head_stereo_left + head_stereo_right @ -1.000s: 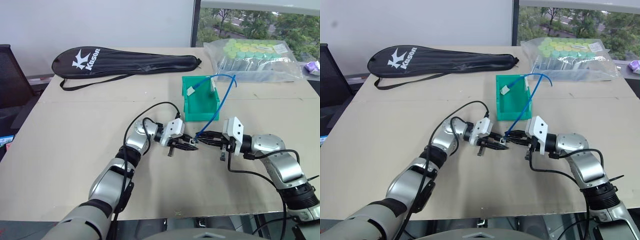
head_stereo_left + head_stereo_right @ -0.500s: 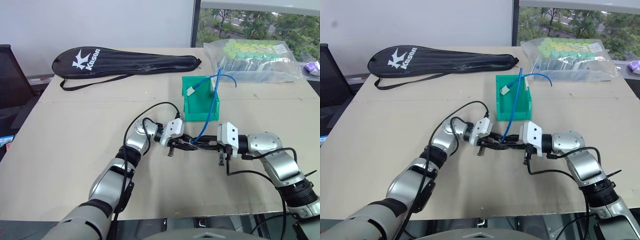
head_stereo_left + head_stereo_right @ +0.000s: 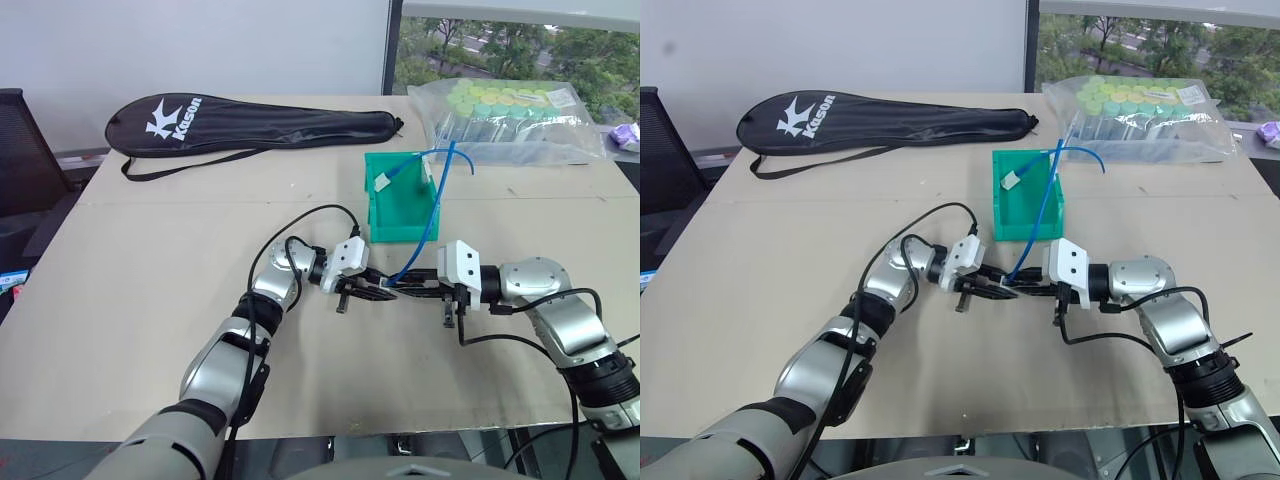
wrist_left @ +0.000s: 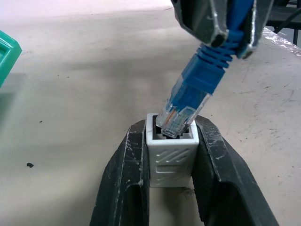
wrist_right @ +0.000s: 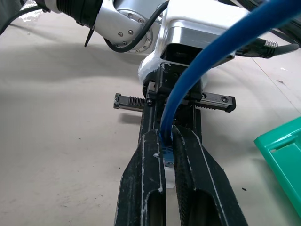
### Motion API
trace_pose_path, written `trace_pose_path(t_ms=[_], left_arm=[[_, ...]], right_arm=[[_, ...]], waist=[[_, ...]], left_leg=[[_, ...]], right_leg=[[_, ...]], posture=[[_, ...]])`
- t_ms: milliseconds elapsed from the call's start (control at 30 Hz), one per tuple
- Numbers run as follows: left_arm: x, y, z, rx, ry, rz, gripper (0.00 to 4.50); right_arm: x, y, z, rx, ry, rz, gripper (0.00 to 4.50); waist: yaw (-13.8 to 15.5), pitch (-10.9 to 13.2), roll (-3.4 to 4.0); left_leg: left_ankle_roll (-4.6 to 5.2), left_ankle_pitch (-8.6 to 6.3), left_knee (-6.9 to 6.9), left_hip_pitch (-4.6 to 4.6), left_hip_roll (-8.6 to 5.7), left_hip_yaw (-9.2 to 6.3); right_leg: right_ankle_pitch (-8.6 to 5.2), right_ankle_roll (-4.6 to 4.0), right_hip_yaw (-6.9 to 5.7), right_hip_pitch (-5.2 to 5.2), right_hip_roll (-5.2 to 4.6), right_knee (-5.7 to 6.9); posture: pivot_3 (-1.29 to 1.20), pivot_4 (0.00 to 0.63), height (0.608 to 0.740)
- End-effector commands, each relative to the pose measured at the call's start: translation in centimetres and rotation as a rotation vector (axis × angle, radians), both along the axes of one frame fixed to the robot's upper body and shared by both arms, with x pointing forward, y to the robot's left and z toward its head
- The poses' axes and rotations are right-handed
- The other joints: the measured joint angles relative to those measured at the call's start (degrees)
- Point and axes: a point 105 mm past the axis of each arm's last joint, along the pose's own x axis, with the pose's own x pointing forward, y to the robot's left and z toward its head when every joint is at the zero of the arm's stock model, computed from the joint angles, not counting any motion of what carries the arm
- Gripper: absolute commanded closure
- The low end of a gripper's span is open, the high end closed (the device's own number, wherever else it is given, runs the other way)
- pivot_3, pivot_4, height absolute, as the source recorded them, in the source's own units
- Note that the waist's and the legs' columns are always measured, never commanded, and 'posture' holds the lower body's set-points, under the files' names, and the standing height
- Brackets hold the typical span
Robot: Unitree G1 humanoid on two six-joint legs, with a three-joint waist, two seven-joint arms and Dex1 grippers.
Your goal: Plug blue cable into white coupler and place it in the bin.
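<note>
Mating is in progress, not complete. The left gripper (image 4: 171, 197) has its fingers (image 4: 123, 188) clamped on the sides of the white coupler (image 4: 171, 155), socket facing outward. The right gripper (image 5: 168, 146) has its fingers (image 5: 146, 188) closed on the blue cable (image 3: 428, 205) just behind its clear plug (image 4: 178, 115). In the left wrist view the plug tip sits at the socket mouth, tilted, with most of its body still outside; I judge it not seated. Both parts are held just above the worktop (image 3: 150, 300), near its middle, a short way in front of the bin (image 3: 400, 205). The cable's free length arches up and back over the bin.

Outstanding: straighten the plug, press it home, then place the joined piece in the bin.

The bin already holds another blue cable with a white block (image 3: 384, 182); it stands towards the worktop's far edge. The worktop is a plain tan board. Along its far edge lie a black racket case (image 3: 250, 127) and, at the far right corner, a clear bag of green-capped tubes (image 3: 510, 120). Behind are a white wall and a window showing trees.
</note>
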Motion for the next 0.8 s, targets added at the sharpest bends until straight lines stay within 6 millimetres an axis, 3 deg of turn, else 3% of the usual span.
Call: trace_pose_path(t_ms=[33, 233, 467, 800], left_arm=[[-0.8, 0.0, -1.4, 0.043, 0.027, -0.028, 3.90], [-1.0, 0.0, -1.4, 0.043, 0.022, -0.032, 3.90], [-0.9, 0.1, -1.4, 0.040, 0.020, -0.026, 3.90], [-1.1, 0.1, -1.6, 0.041, 0.025, -0.030, 3.90]], right_arm=[[0.7, 0.3, -0.1, 0.005, 0.012, -0.038, 4.50], [1.6, 0.7, -0.8, 0.019, 0.038, -0.071, 4.50], [0.6, 0.3, -2.8, -0.039, 0.099, -0.046, 4.50], [0.7, -0.9, -3.2, -0.045, 0.108, -0.078, 4.50]], waist=[[0.01, 0.00, 0.00], [0.04, -0.02, -0.03], [0.04, -0.04, -0.04], [0.00, -0.15, -0.16]], left_leg=[[0.00, 0.00, 0.00, 0.00, 0.00, 0.00], [0.00, 0.00, 0.00, -0.01, 0.00, 0.01], [0.00, 0.00, 0.00, 0.00, 0.00, 0.01], [0.00, 0.00, -0.01, 0.03, 0.01, 0.00]], right_leg=[[0.00, 0.00, -0.01, 0.00, 0.00, 0.00], [0.00, 0.00, 0.00, 0.00, 0.00, 0.00], [0.00, 0.00, -0.01, 0.00, -0.01, 0.00], [0.00, 0.00, 0.01, 0.01, 0.00, 0.02]], posture=[[0.00, 0.150, 0.740], [0.00, 0.150, 0.740], [0.00, 0.150, 0.740], [0.00, 0.150, 0.740]])
